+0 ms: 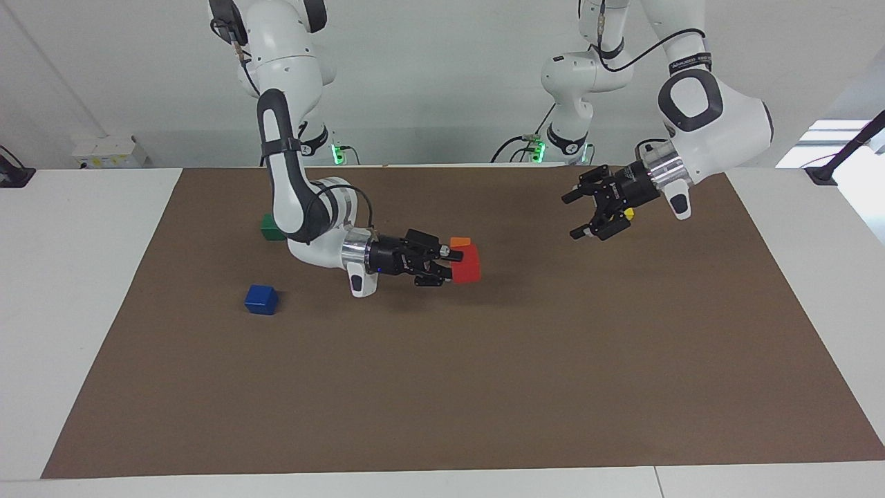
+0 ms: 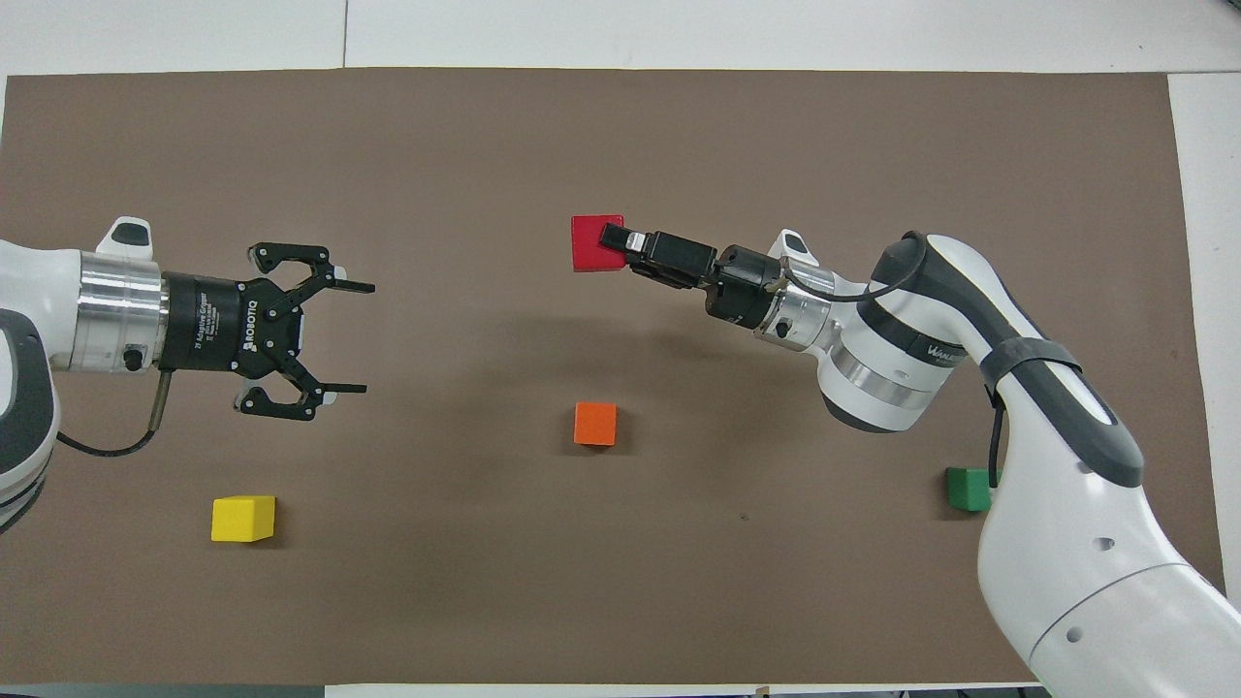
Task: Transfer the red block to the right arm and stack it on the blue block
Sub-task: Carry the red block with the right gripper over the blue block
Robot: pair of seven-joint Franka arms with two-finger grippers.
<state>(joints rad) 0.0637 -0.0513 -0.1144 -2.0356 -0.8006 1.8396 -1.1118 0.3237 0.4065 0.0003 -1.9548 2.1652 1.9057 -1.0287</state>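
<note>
The red block [image 1: 470, 266] [image 2: 587, 247] hangs above the brown mat, with my right gripper [image 1: 456, 266] [image 2: 611, 237] shut on it and pointing sideways over the middle of the mat. The blue block [image 1: 261, 299] rests on the mat toward the right arm's end, apart from the gripper; the right arm hides it in the overhead view. My left gripper [image 1: 572, 216] [image 2: 365, 337] hovers open and empty over the left arm's end of the mat.
An orange block [image 1: 460, 242] [image 2: 595, 424] lies mid-mat, partly covered by the red block in the facing view. A yellow block [image 2: 242, 518] sits near the left arm's base, a green block [image 1: 269, 227] [image 2: 968, 488] near the right arm's.
</note>
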